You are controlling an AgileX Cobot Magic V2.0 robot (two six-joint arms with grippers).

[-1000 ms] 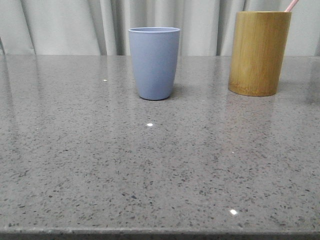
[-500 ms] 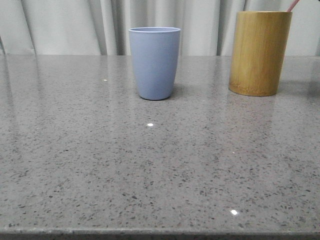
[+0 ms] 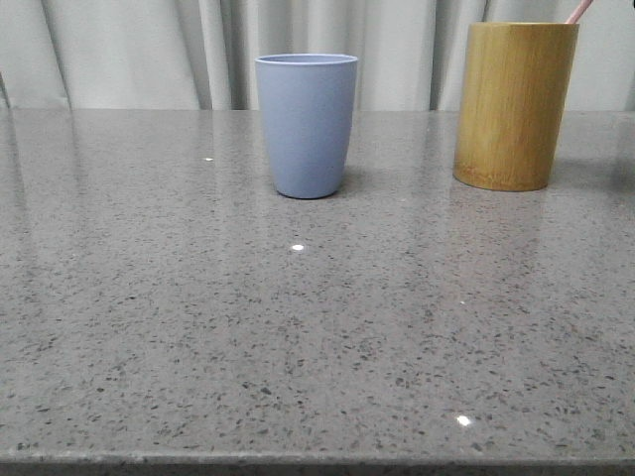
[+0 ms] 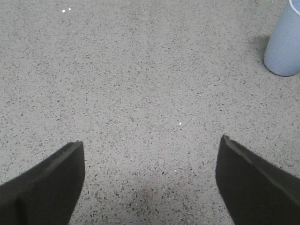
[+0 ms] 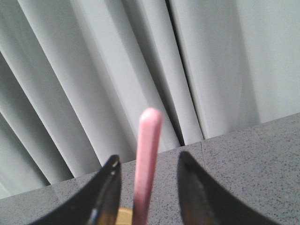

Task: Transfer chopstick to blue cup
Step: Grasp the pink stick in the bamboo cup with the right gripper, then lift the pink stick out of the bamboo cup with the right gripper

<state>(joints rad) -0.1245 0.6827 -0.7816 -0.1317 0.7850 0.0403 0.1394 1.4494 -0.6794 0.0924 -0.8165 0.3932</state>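
Note:
The blue cup (image 3: 307,124) stands upright at the back middle of the table and also shows at the edge of the left wrist view (image 4: 285,47). A pink chopstick tip (image 3: 578,10) sticks out of the bamboo holder (image 3: 514,104) at the back right. In the right wrist view, my right gripper (image 5: 148,157) is open, its jaws on either side of the upright chopstick (image 5: 146,159) with a gap on each side. My left gripper (image 4: 151,142) is open and empty over bare table, well short of the cup. Neither gripper shows in the front view.
The grey speckled stone table (image 3: 298,327) stretches from the front edge to the grey curtain (image 3: 129,50) behind it. The bamboo holder's rim (image 5: 124,216) shows just below the right jaws.
The bamboo holder and the chopstick tip shifted very slightly to the right and came back. Nothing else moved.

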